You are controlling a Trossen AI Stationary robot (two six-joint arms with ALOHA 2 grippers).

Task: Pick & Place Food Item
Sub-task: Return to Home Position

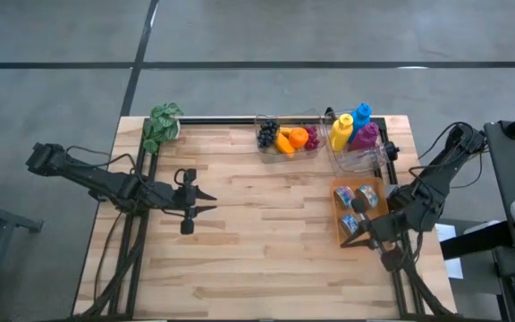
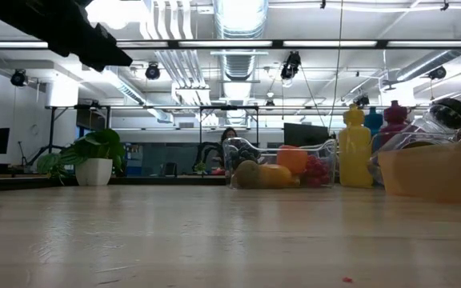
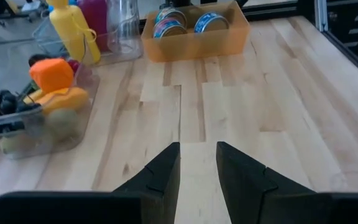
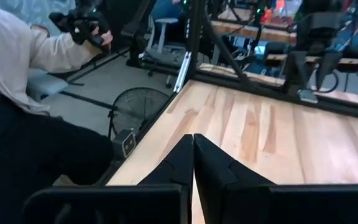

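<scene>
Jaws on the right gripper (image 1: 361,237) are pressing closed on nothing at 4 o'clock on the tabletop (image 1: 266,259), just beside the orange bin (image 1: 337,211), whose blue tuna cans (image 1: 362,196) are lying at 12 o'clock from them; the left gripper (image 1: 211,201) is waiting at 9 o'clock, jaws parted, well apart.

no readable text, labels or numbers

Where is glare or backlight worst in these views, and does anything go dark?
Low view: the white ceiling strip lights flare, and a dark robot arm against them is a silhouette. High view: even light on the pale wooden table, faint shadows.
</scene>
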